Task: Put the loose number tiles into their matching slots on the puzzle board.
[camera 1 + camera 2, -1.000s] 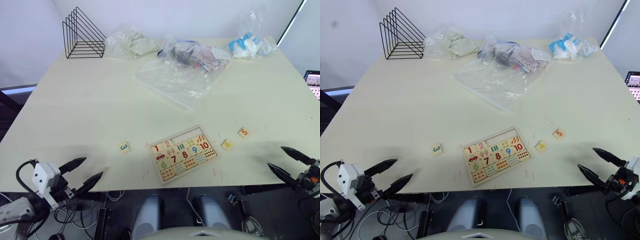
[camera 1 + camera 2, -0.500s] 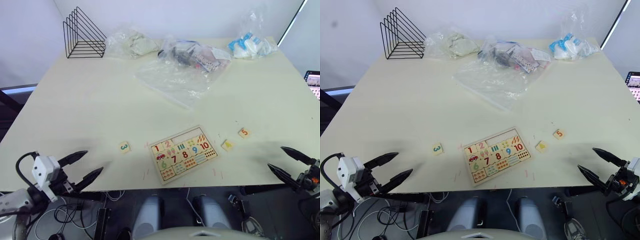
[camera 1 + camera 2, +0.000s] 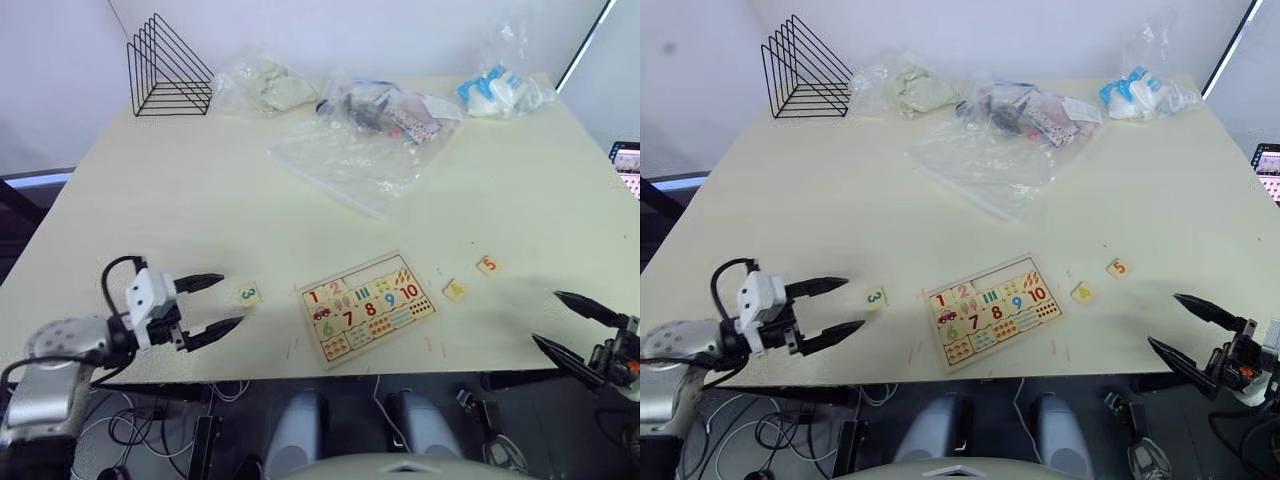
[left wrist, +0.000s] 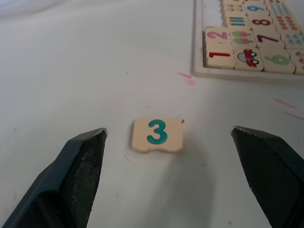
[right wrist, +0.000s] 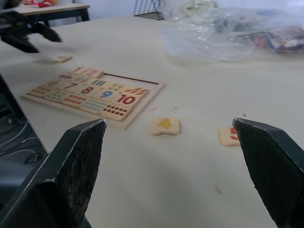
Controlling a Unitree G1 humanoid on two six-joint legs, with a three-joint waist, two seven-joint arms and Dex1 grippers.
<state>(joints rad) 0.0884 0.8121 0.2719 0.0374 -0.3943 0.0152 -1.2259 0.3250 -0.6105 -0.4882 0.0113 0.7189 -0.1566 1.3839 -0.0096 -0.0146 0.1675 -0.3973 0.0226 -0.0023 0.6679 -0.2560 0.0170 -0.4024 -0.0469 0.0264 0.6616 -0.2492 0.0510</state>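
Jaws wide on left gripper (image 3: 208,304), lined up on tile 3 (image 4: 157,135) near worktop's front edge, likely for pickup. Right gripper (image 3: 1188,326) gaping too, near tiles 4 (image 3: 455,290) and 5 (image 3: 487,265). Puzzle board (image 3: 366,308) between, top-row slots (image 3: 368,269) bare

The left gripper (image 3: 214,304) is now up over the table, just beside the 3 tile (image 3: 249,294); before, it hung low by the table's near edge. Its fingers are spread wide with the tile in front of the gap. The right gripper (image 3: 572,322) sits a little higher than before.
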